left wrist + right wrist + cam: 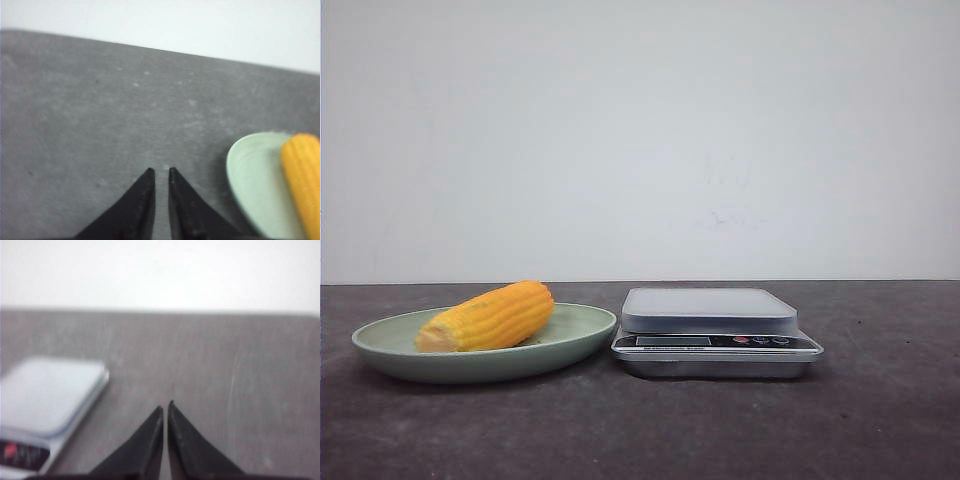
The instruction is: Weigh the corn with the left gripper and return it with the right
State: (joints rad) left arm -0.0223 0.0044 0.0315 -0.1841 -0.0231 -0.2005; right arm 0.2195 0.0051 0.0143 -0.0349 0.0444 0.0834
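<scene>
Dark grey and faintly mottled, the bench (880,420) runs back to a plain white wall, and only two things stand on it in the front view. On the left sits a shallow pale green plate (380,352), and the corn (488,317) lies on its side in it, slanting so that its paler blunt end points near-left and its rounded orange end far-right, toward the scale. The digital kitchen scale (714,328) stands just right of the plate, their rims close together or perhaps touching, with its silver weighing platform bare and its display strip and buttons facing the near side. That layout looks deliberate: plate and scale side by side keep the carry short, each within reach of its own arm. Neither arm shows in the front view. The left gripper (160,172) hovers over bare bench with its black fingertips nearly together, only a thin gap between them and nothing held; the plate and corn sit off to one side of its view. The right gripper (165,407) is likewise drawn together and empty above the bench, the scale lying off to its side. Weighing has apparently not begun: the corn is unlifted, so the left gripper would have to spread before closing on the cob.
</scene>
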